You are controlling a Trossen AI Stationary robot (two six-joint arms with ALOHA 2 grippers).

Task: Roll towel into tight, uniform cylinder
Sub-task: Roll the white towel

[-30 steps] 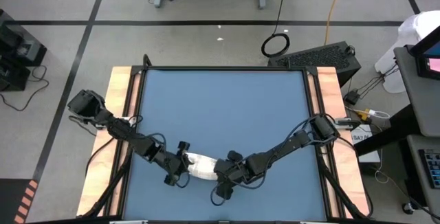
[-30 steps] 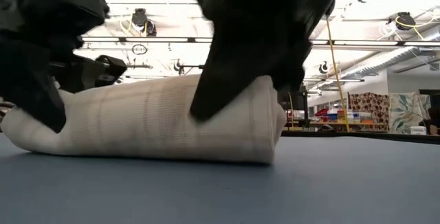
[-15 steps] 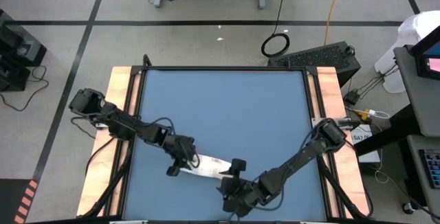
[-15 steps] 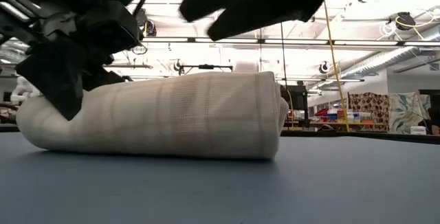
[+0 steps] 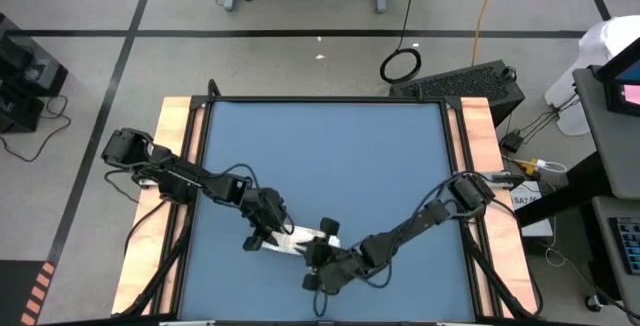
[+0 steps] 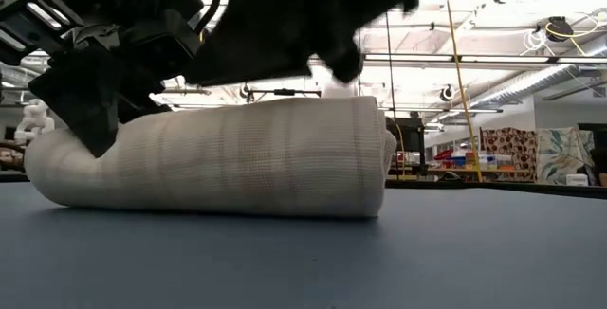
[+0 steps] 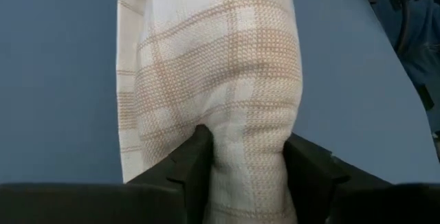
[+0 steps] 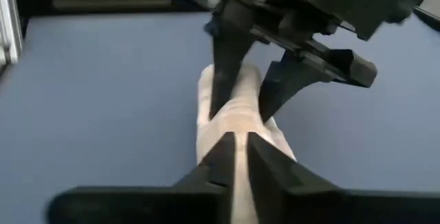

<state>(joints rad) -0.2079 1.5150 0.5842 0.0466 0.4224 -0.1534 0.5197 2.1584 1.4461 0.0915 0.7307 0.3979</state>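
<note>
Towel (image 6: pixel 228 157) lying fully rolled on blue mat (image 5: pixel 330 156); left gripper (image 7: pixel 247 162) clenching one roll end, right gripper (image 8: pixel 237 157) nearly closed, hovering above the roll; only tightening, release remaining.

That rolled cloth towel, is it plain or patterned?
The white rolled cloth towel has faint tan-grey checked lines, clearest in the left wrist view.

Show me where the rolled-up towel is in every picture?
High view: towel near the mat's front edge, between both arms.
Low view: towel across the middle, lying on the mat.
Left wrist view: towel centre, pinched.
Right wrist view: towel centre.
Shared landmark: the blue mat.
</note>
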